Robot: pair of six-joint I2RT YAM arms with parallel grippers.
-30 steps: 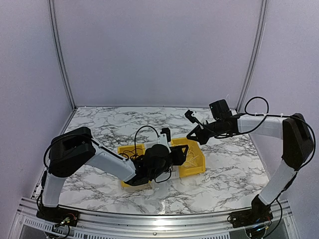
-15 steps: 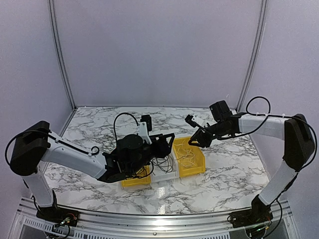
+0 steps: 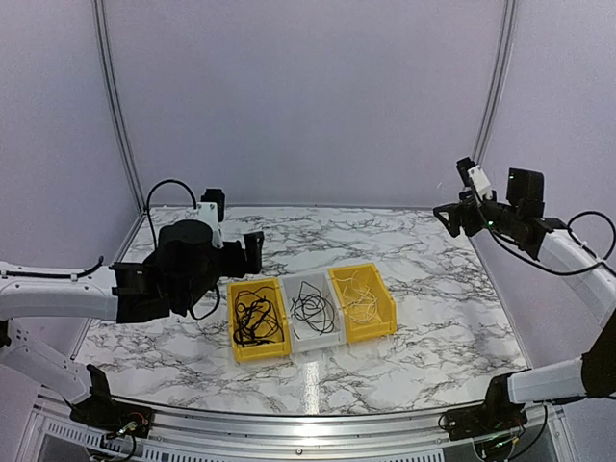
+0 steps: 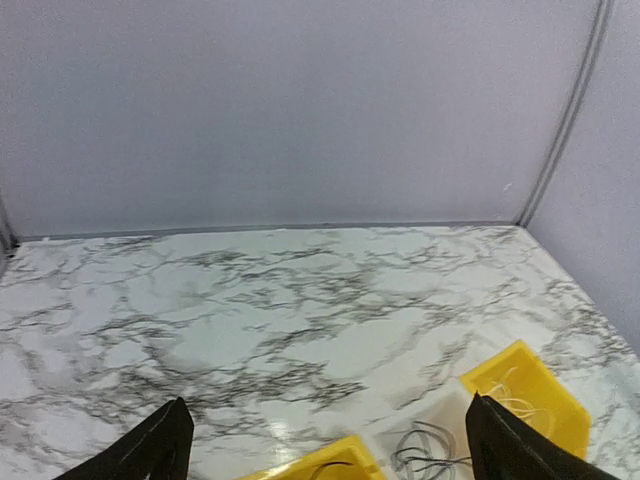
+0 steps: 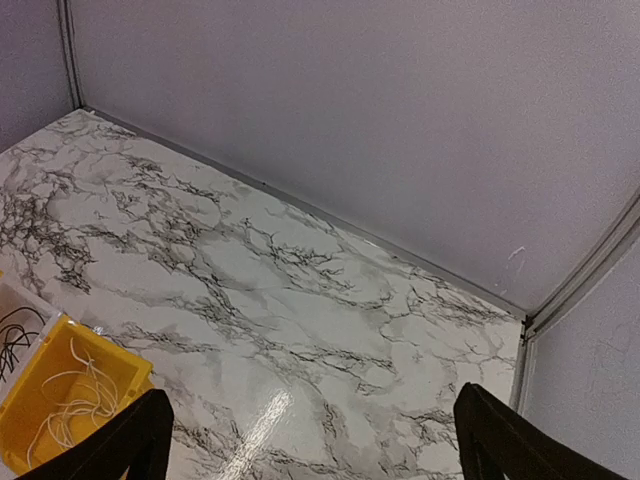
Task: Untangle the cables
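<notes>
The cables lie sorted in three bins side by side. A heap of black cables fills the left yellow bin. One coiled black cable lies in the white middle bin. A pale cable rests in the right yellow bin. My left gripper hangs open left of the bins, holding nothing. Far to the right and high up, my right gripper is also open with nothing in it.
The marble table runs to grey walls at the back and sides, with a metal corner post behind the right arm. The left arm's own wiring loop arches over its wrist.
Both arms have drawn back from the bins, the left one to the left, the right one up and to the right. Both grippers have opened, and the bins now show unobstructed.
</notes>
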